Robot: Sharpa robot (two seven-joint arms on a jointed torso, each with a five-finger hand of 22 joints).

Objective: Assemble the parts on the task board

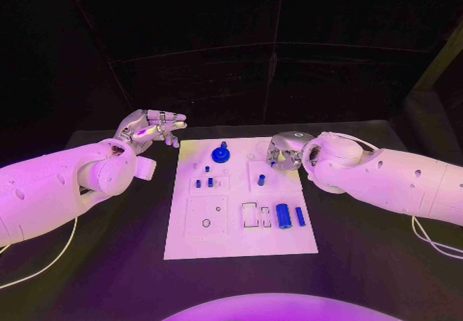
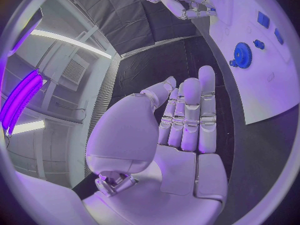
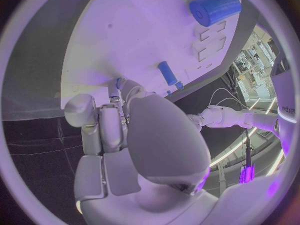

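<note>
The right hand (image 1: 286, 151) hovers over the task board's (image 1: 241, 244) far edge, its grasp unreadable; the left hand (image 1: 152, 127) waits released; it should descend squarely over its part, slowly.

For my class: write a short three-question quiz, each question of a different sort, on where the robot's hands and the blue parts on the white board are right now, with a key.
1. True or false: the left hand holds the blue gear.
2. Which hand is over the task board? A) left B) right C) neither
3. Fill in: the large blue cylinder lies on the board's side nearer the robot's ___ arm.

Key
1. False: its fingers hold nothing, and it is off the board's far left corner; the gear sits on the board.
2. B: the right hand is over the board's far right corner.
3. right
</note>
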